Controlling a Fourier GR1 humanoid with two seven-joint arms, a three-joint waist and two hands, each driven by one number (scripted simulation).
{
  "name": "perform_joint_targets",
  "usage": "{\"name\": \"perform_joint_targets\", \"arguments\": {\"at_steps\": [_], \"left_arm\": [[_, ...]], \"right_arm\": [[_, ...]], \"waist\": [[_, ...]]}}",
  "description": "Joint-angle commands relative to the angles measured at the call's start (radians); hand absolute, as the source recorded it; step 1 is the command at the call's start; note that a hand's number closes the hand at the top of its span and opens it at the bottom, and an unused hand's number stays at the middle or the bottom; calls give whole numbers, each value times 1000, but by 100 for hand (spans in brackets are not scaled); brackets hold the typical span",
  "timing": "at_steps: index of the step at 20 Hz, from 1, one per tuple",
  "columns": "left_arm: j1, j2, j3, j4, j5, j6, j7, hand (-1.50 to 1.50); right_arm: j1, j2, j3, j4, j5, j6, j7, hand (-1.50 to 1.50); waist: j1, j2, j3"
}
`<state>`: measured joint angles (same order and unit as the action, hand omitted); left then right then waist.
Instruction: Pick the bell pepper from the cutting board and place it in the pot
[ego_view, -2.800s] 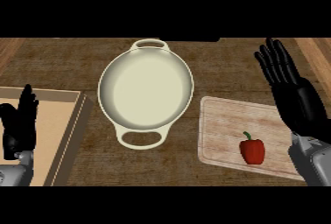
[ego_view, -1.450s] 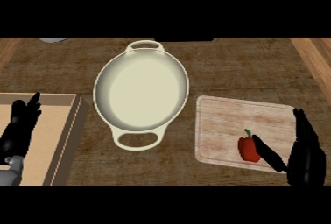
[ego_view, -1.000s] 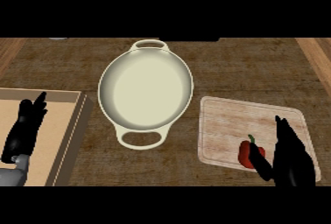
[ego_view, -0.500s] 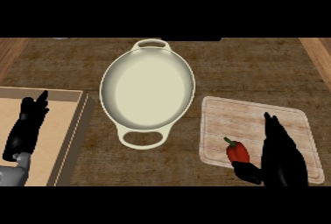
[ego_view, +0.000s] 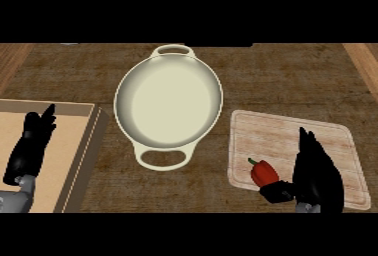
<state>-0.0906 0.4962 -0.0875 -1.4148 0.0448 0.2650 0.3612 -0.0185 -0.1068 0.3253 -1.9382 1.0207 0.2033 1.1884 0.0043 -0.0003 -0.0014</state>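
The black right hand has come down from the upper right, where it stood open with fingers up, onto the pale wooden cutting board. Its thumb now touches the small red bell pepper, which has slid toward the board's left edge and tilted, stem pointing up-left.

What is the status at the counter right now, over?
Right hand against the pepper on the cutting board, thumb under it. Left hand open, resting at left. Pot empty, path clear.
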Motion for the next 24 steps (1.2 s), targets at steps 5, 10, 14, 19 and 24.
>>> {"name": "perform_joint_targets", "arguments": {"at_steps": [5, 10, 14, 19, 24], "left_arm": [[17, 15, 57, 29, 10, -63, -54, 0], [-9, -43, 25, 29, -41, -13, -21, 0], [10, -41, 30, -23, -40, -28, 11, 0], [-3, -39, 50, -62, -47, -38, 62, 0], [-29, -42, 91, 14, -36, -80, 24, 0]], "right_arm": [[-49, 56, -72, 120, 56, 50, 62, -150], [-52, 80, -117, 143, 103, 104, 65, -150], [-41, 105, -105, 177, 96, 82, 79, -150], [-48, 86, -218, 251, 69, 79, -40, -150], [-127, 107, -226, 255, 38, 117, 28, -150]], "waist": [[2, 1, 1], [-4, 1, 1], [0, 0, 1], [-2, 0, 2], [-4, 1, 1]]}}
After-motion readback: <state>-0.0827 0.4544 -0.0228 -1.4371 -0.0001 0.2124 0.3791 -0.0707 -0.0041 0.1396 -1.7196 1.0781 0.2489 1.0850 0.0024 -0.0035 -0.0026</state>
